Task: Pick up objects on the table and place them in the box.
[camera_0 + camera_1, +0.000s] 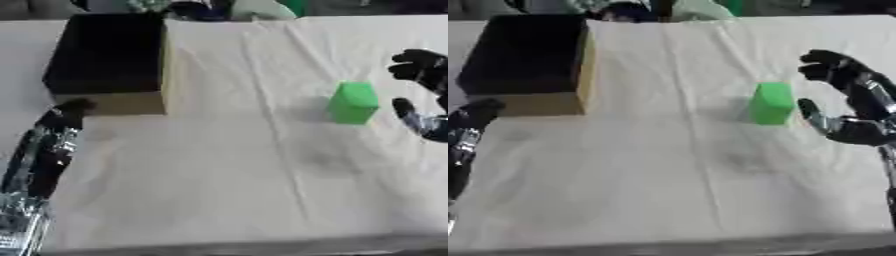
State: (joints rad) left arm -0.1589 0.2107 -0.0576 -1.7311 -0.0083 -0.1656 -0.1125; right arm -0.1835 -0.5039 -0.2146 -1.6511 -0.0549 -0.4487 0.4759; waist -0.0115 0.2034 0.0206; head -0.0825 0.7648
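Box (109,55), black inside w/ tan cardboard walls, sits far left on the cloth-covered table (227,190), open top up. Left hand (52,145) hovers near-left just in front of the box, fingers straight, holding nothing. Right hand (852,112) is at the right edge, fingers and thumb spread wide, empty, w/ the gap facing left. Green block (772,103) sits right of centre, just left of the right hand & not touching it; that hand's far nearer, so prob. the one to close on it
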